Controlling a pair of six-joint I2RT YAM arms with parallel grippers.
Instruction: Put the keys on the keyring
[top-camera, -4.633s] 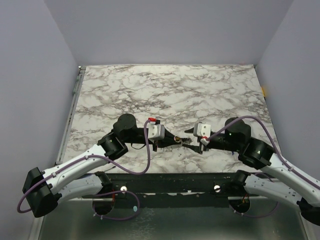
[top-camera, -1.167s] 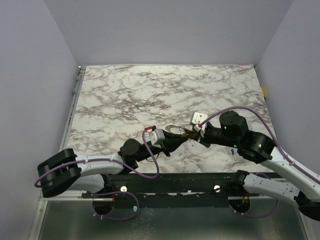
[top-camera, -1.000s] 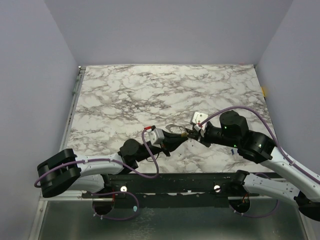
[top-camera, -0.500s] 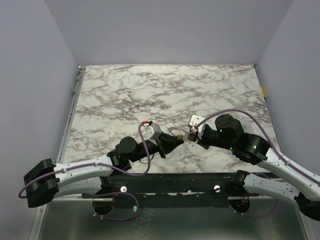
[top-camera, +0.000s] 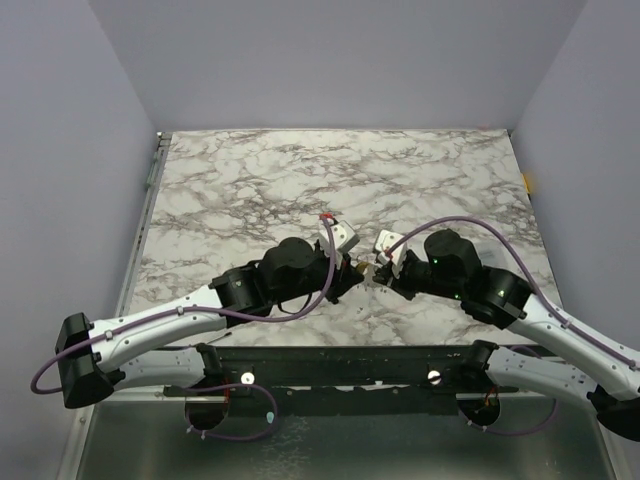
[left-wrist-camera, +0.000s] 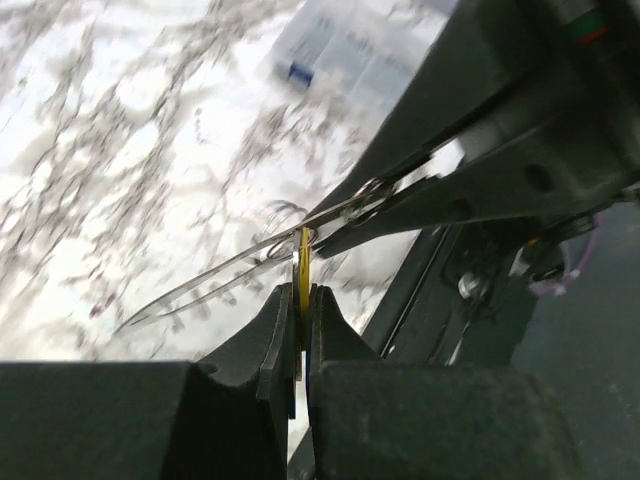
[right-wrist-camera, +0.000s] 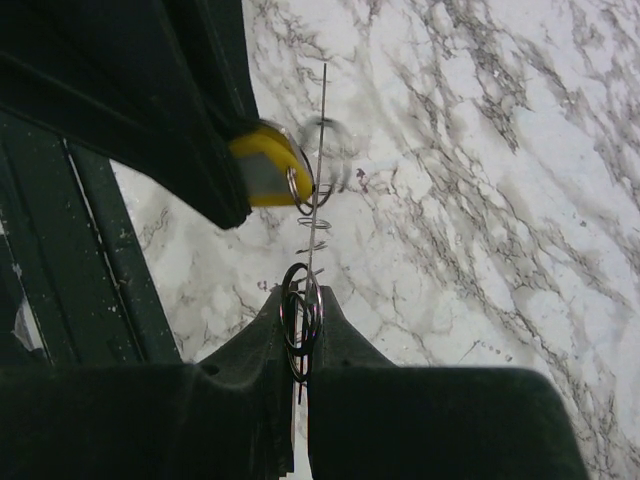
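Over the near part of the marble table (top-camera: 400, 170) both arms reach inward and meet at the middle. The left arm (top-camera: 170, 322) lies low with its wrist rolled over. The right arm (top-camera: 500, 290) is bent at the elbow and points left, so the two tips almost touch. The right fingers (right-wrist-camera: 272, 345) are clamped on the lower rim of the keyring (right-wrist-camera: 321, 120), which stands up from them edge-on as a thin grey wire hoop. The left fingers (left-wrist-camera: 283, 335) are pinched together on the yellow head of the key (left-wrist-camera: 302, 270), held right against the hoop's wire. The hoop looks light and springy and would likely flex or twist under a sideways push, so a firm grip close to where the key goes on seems wise. Where its split lies I cannot tell. The key is tiny, stiff and probably slick. It is best gripped flat across the head, leaving its small eyelet (right-wrist-camera: 300, 188) free to be threaded onto the wire.
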